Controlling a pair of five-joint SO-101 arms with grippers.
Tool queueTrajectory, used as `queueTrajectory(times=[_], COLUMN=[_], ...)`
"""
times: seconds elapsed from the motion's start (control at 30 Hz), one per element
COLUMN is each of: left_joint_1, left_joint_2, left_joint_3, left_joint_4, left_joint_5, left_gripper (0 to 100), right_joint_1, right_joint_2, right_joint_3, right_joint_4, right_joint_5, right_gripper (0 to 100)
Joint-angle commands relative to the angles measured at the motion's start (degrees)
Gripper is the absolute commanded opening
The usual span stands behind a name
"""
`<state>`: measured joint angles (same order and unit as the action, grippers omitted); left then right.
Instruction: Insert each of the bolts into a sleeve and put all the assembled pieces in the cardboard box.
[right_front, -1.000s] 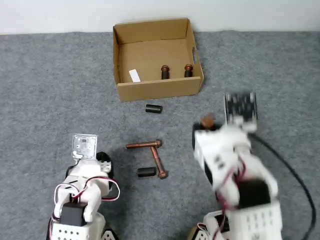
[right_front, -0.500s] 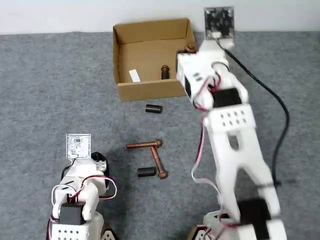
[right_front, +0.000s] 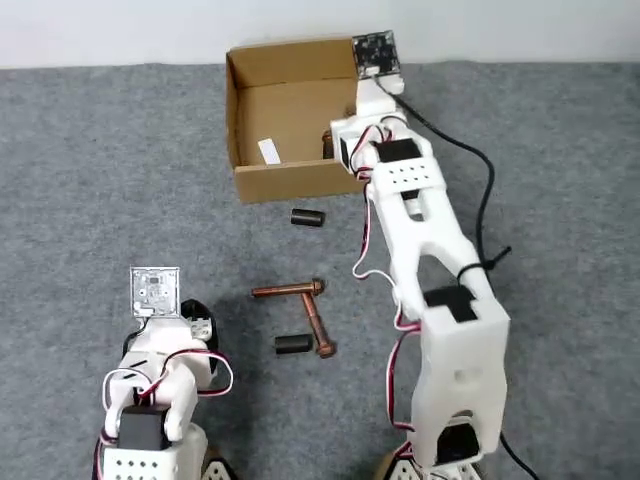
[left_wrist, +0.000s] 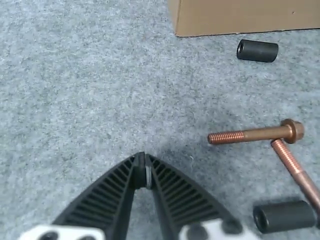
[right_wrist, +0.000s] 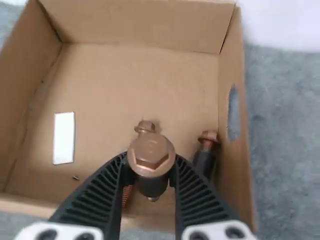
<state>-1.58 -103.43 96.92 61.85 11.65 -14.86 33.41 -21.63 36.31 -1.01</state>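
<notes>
Holding an assembled piece (right_wrist: 150, 156), a copper bolt seated in a black sleeve, clamped head-up between the ribbed fingers of the right pincer (right_wrist: 149, 167), above the floor of the cardboard box (right_wrist: 125, 30). Lying inside, a second assembled piece (right_wrist: 145, 128) directly behind the held one and a third (right_wrist: 206, 150) by the side wall. Stuck to the box floor, a white label (right_wrist: 63, 137), plain, with no print readable.

Closed tip to tip on nothing, the left pincer (left_wrist: 142, 165) over the grey surface (left_wrist: 75, 75). Near it, one loose bolt (left_wrist: 252, 134) meeting another bolt (left_wrist: 296, 170) at an angle, with one sleeve (left_wrist: 283, 216) beside them and another sleeve (left_wrist: 257, 50) just before the box.
</notes>
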Motion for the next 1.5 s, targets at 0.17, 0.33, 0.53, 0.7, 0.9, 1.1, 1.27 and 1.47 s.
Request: queueTrajectory(times=[0.17,0.33,0.53,0.7,0.9,1.1,1.27,1.47], left_joint_1=[-0.26,-0.26,-0.26,-0.44,-3.87,-4.57,-4.57,-4.57], left_joint_2=[-0.35,-0.35,-0.35,-0.44,-0.53,-0.53,-0.53,-0.53], left_joint_3=[-0.4,-0.4,-0.4,-0.4,-0.4,-0.4,-0.4,-0.4], left_joint_4=[-1.93,-2.02,-2.02,-2.02,-3.69,-4.13,-4.13,-4.04], left_joint_5=[-0.09,-0.09,-0.09,-0.09,-0.09,-0.09,-0.09,-0.09], left_gripper=[0,0,0,0,0,0,0,0], right_joint_1=[0.4,0.4,-0.04,-1.98,-5.76,-10.42,-13.14,-13.32], right_joint_2=[3.3,3.12,0.57,-5.05,-13.76,-16.4,-12.79,-4.97], right_joint_3=[-6.77,-6.95,-8.62,-13.45,-14.24,-14.24,-14.24,-14.33], right_joint_4=[7.6,12.7,19.21,27.3,38.55,51.74,60.7,57.54], right_joint_5=[0.62,0.62,0.35,0.26,0.62,0.79,10.99,20.48], right_gripper=[0.9,4.5,18.0,12.1,0.9,2.0,2.3,2.8])
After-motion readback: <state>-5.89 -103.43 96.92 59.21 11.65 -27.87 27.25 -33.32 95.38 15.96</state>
